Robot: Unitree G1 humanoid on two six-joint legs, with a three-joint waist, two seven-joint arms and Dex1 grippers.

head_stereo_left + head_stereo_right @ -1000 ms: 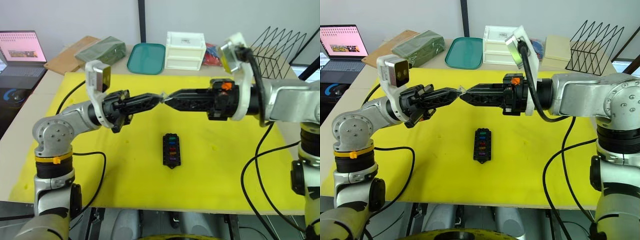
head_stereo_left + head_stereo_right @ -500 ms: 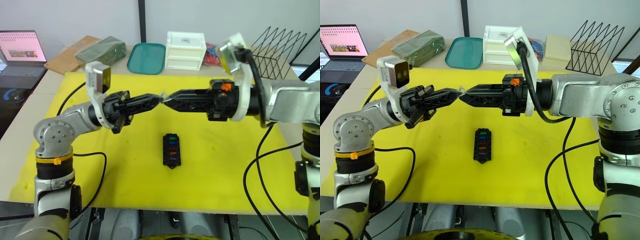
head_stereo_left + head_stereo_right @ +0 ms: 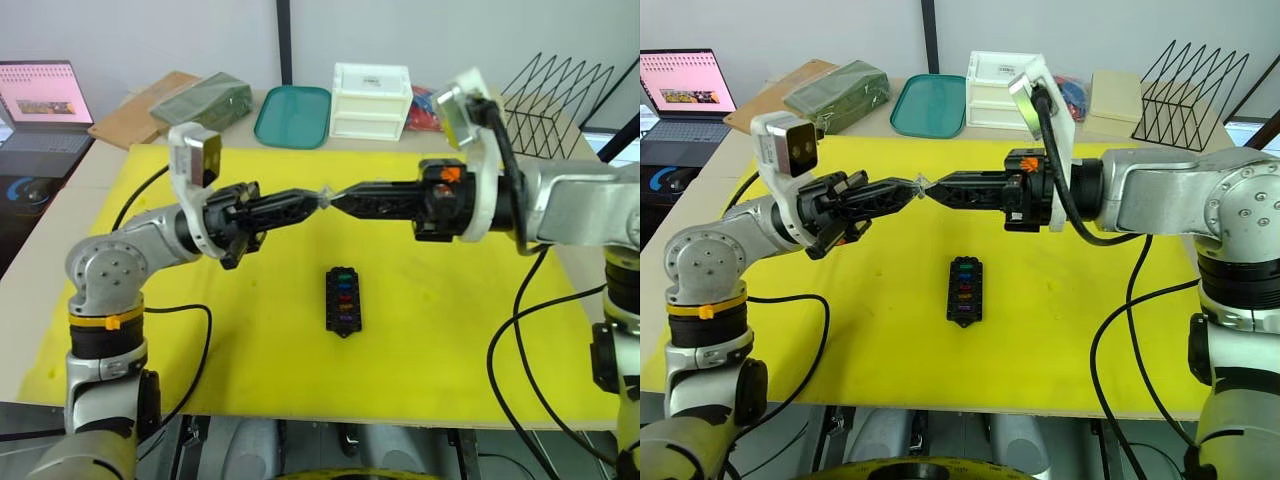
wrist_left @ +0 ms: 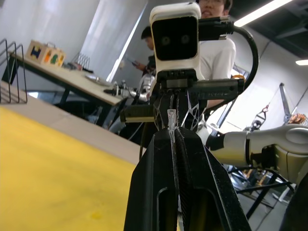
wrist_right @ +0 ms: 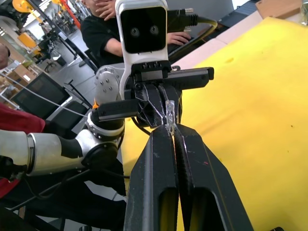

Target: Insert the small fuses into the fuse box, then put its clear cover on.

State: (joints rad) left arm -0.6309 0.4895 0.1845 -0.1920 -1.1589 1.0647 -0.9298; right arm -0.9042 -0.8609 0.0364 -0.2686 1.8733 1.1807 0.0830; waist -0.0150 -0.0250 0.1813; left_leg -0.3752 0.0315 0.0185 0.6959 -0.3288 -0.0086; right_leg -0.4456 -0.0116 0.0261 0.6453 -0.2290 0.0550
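A small clear fuse (image 3: 326, 196) hangs in mid-air above the yellow mat, pinched from both sides. My left gripper (image 3: 314, 195) is shut on its left end, my right gripper (image 3: 340, 198) on its right end, tips almost touching. The small fuse pokes up as a thin transparent sliver between the shut fingers in the left wrist view (image 4: 172, 120) and in the right wrist view (image 5: 169, 110). The black fuse box (image 3: 343, 300) lies on the mat below and a little nearer to me, with several coloured small fuses (image 3: 344, 292) standing in its slots.
Behind the yellow mat (image 3: 450, 330) stand a teal tray (image 3: 293, 116), a white drawer box (image 3: 371, 100), a black wire rack (image 3: 555, 90) and a green pouch (image 3: 202, 100). A laptop (image 3: 40, 105) sits far left. People (image 4: 216, 53) show in the wrist views.
The right gripper's fingers have drawn together from a wider stance to a thin, shut line on the small fuse. Both arms and the fuse box have stayed where they were.
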